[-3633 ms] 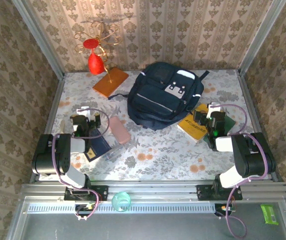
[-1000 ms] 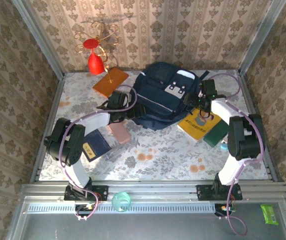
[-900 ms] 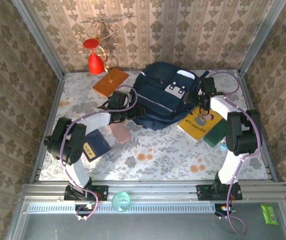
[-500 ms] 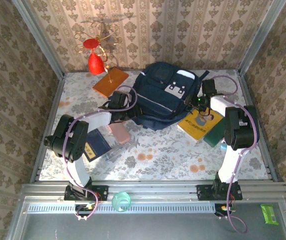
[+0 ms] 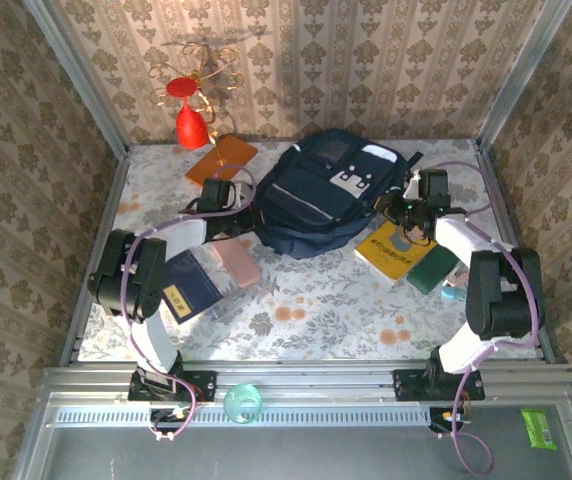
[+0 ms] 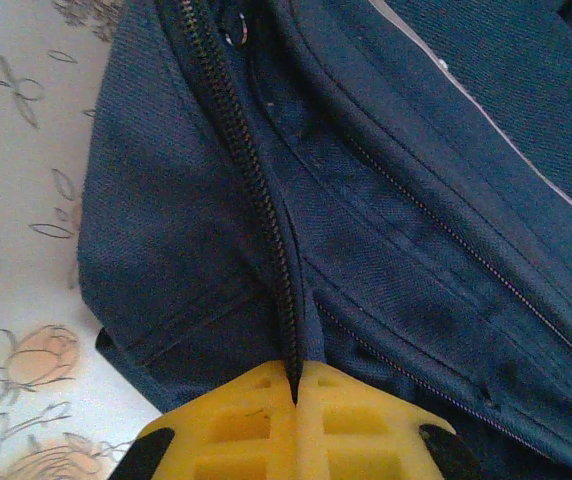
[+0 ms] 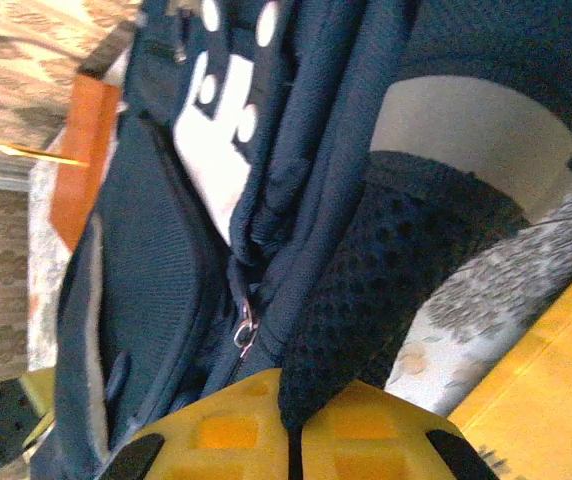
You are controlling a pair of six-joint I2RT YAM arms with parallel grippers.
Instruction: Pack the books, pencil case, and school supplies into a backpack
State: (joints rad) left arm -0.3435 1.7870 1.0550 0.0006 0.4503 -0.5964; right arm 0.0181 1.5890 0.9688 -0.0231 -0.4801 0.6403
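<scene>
The left end effector point(image 6: 296, 382) is pinching the backpack point(image 5: 321, 200) along its zipper seam, fingers pressing together on the fabric. The right end effector point(image 7: 288, 400) is clamping the backpack's opposite edge beside a mesh panel. The backpack is lying between them on the surface point(image 5: 316, 300).

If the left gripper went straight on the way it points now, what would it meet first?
The backpack. The left gripper is shut on its navy fabric at the zipper, so going forward it would likely push straight into the backpack's side.
</scene>
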